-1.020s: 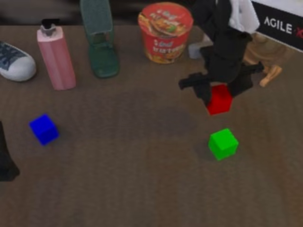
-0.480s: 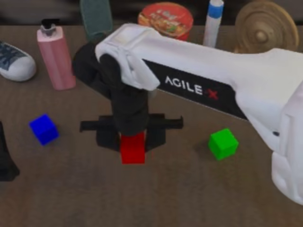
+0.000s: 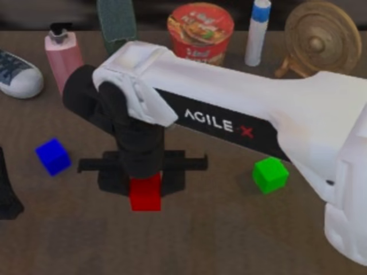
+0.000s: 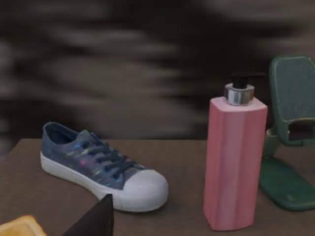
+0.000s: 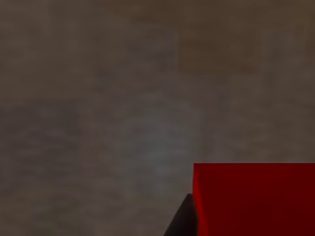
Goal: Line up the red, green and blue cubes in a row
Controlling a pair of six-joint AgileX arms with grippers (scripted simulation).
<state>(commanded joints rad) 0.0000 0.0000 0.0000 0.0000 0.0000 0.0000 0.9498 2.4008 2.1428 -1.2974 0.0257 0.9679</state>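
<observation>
Here the right hand [image 3: 144,179] reaches far across the worktop [image 3: 206,240] from the top view's right, its dark fingers clamped on the red cube [image 3: 144,193], a plain bright red block with flat, unmarked faces. That cube sits left of the worktop's middle, between the other two. The blue cube [image 3: 53,156], deep blue and equally plain, lies near the left side, apart from the red one. The green cube [image 3: 270,175], bright green, rests to the right, partly beside the white arm. In the right wrist view the red cube [image 5: 253,199] fills one corner against the brown surface. The left hand [image 3: 7,195] is parked at the left edge; whether it is apart or together cannot be told. Along the far side stand a sneaker [image 4: 101,167], a pink pump bottle [image 4: 235,162] and a noodle cup [image 3: 200,31]
</observation>
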